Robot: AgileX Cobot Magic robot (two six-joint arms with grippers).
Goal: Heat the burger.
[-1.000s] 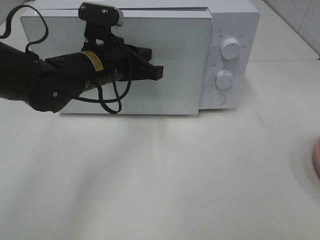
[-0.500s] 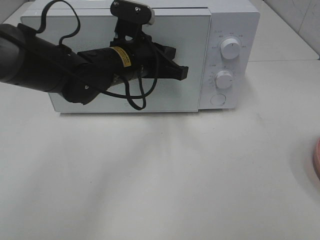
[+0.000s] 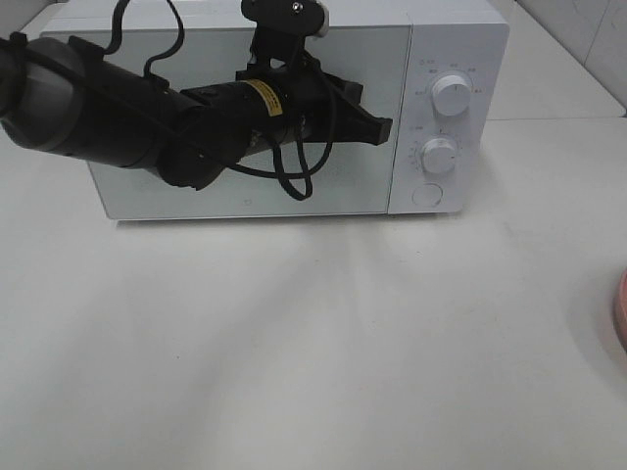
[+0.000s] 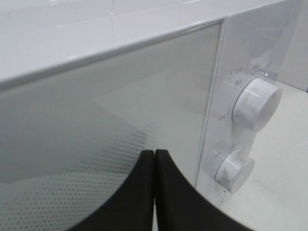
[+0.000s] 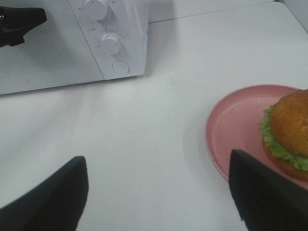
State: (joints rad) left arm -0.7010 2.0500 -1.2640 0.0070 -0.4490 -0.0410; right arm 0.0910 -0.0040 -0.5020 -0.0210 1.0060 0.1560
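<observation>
The burger (image 5: 291, 127), with a golden-brown bun and green lettuce, sits on a round pink plate (image 5: 236, 125) at the right of the table, outside the microwave. Only the plate's edge (image 3: 621, 308) shows in the exterior view. My left gripper (image 3: 384, 127) is shut and empty, with its tips against the glass door (image 3: 377, 54) of the white microwave (image 3: 460, 39) near its knob side. The left wrist view shows the closed fingers (image 4: 144, 183) on the door. My right gripper (image 5: 156, 166) is open and empty, above the table beside the plate.
The microwave has two white knobs (image 3: 451, 95) (image 3: 440, 156) and a round button (image 3: 427, 195) on its right panel. It stands at the back of a white table (image 3: 313, 343). A wall runs behind at the far right.
My left arm has swept to the right along the microwave door, and the door has swung in from ajar to flush with the body.
</observation>
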